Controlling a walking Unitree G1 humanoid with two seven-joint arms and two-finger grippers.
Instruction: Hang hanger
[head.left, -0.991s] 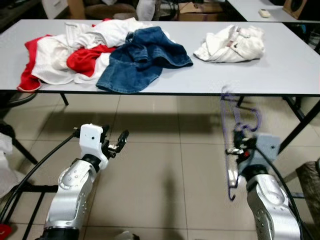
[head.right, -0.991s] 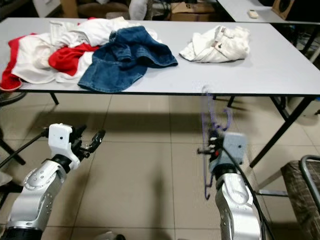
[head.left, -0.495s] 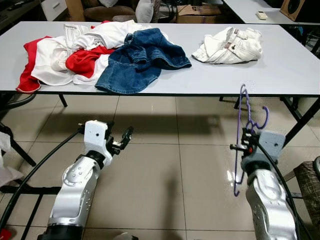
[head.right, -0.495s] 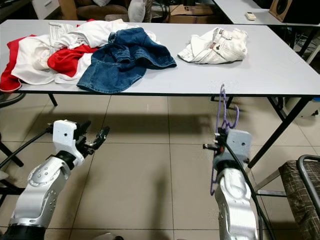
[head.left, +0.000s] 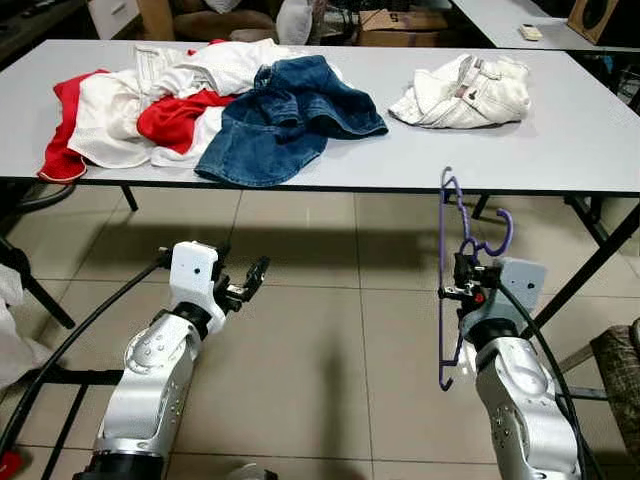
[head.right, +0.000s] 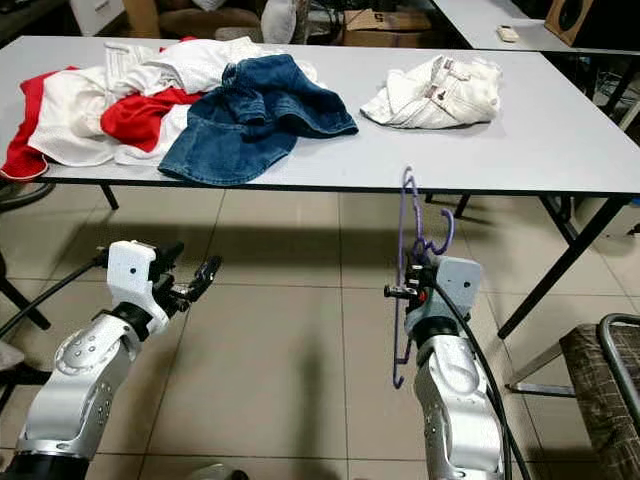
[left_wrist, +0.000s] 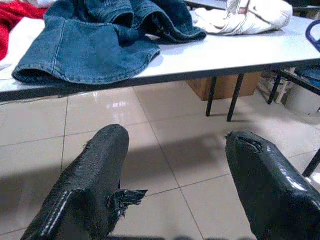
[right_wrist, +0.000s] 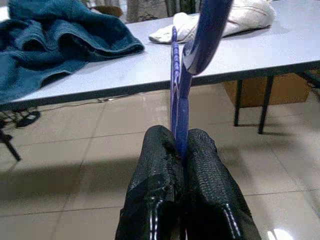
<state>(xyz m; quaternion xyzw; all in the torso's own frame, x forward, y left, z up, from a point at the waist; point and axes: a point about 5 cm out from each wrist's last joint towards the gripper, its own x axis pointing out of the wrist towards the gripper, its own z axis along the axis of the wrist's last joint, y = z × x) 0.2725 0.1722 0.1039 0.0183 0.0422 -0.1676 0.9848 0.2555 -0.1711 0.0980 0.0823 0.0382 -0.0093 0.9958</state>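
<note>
We are gripping the purple hanger (head.left: 444, 280) upright in our right end effector (head.left: 462, 291), near the surface (head.left: 560, 140); left end effector (head.left: 250, 279) is hanging open, low left.

Both silver arms reach forward and low, forearms angled up, in front of the counter's (head.left: 560, 150) near edge. The left claw (head.left: 256, 274) is held out toward the middle, its two black fingers (left_wrist: 95, 175) spread wide apart with nothing between them. The right claw (head.left: 458, 289) points forward, fingers (right_wrist: 205, 185) pressed tight together on the purple hanger (head.left: 443, 290), which stands upright in the grip, its hook above the claw and its lower end hanging beside the wrist.
</note>
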